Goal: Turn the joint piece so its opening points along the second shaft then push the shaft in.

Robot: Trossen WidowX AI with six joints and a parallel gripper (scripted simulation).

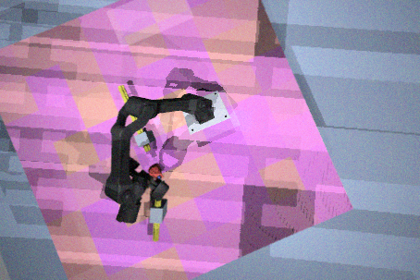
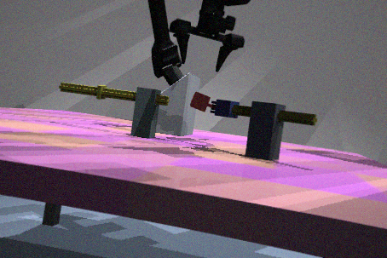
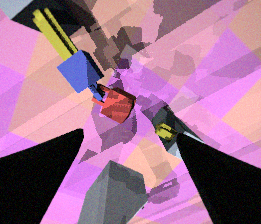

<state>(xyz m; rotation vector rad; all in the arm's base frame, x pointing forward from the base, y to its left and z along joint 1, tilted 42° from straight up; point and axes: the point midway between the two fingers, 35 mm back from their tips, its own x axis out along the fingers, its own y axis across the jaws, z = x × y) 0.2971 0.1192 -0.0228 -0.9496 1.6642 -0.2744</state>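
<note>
A pink-and-orange table [image 1: 296, 128] [image 2: 192, 199] [image 3: 21, 100] is holding everything up. On the left, a long yellow shaft [image 1: 122, 92] [image 2: 119, 94] [image 3: 165, 131] is poking through a gray block [image 1: 143, 139] [image 2: 145, 111]. The gripper [image 1: 147, 177] [image 2: 200, 66] [image 3: 130, 135] is hanging above, spread wide, pinching nothing. The red joint piece [image 1: 154, 171] [image 2: 200, 101] [image 3: 117, 105] is sitting between the shafts, tilting, apart from the left one.
</note>
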